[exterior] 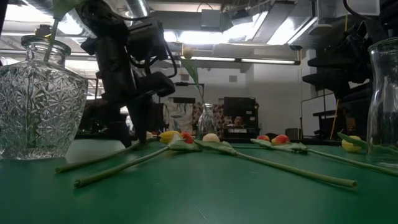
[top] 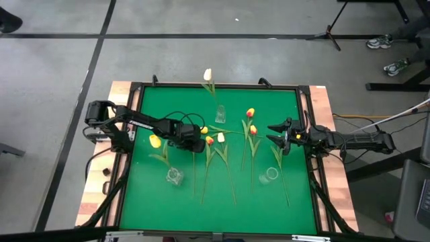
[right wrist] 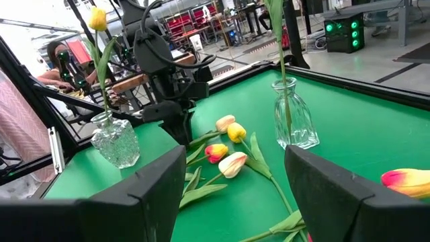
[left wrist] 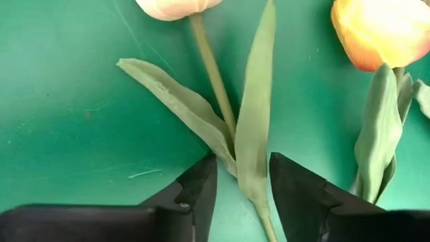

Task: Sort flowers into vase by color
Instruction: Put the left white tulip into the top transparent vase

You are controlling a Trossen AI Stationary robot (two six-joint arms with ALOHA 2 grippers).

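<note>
Several tulips [top: 228,144] lie on the green table, heads toward the far side, stems toward the near edge. My left gripper [left wrist: 242,161] points steeply down at the left end of this row [top: 195,143]. It is open, one finger on each side of the stem and leaf [left wrist: 255,134] of a pale creamy tulip [left wrist: 176,7]. An orange-yellow tulip [left wrist: 379,30] lies beside it. My right gripper [top: 274,132] waits open and level at the table's right side, touching nothing. My left gripper comes from above with its fingers [left wrist: 201,185] across the creamy tulip's stem, about where the leaves join it [left wrist: 232,144]. The tulip lies flat on the table. I cannot tell whether the fingers touch the stem or leaf.
A cut-glass vase [top: 175,177] at the near left holds a yellow tulip [top: 156,141]. A slim vase [top: 220,114] at the far middle holds a white tulip [top: 207,74]. A third glass vase [top: 270,175] stands at the near right. A raised black frame [top: 132,134] edges the table.
</note>
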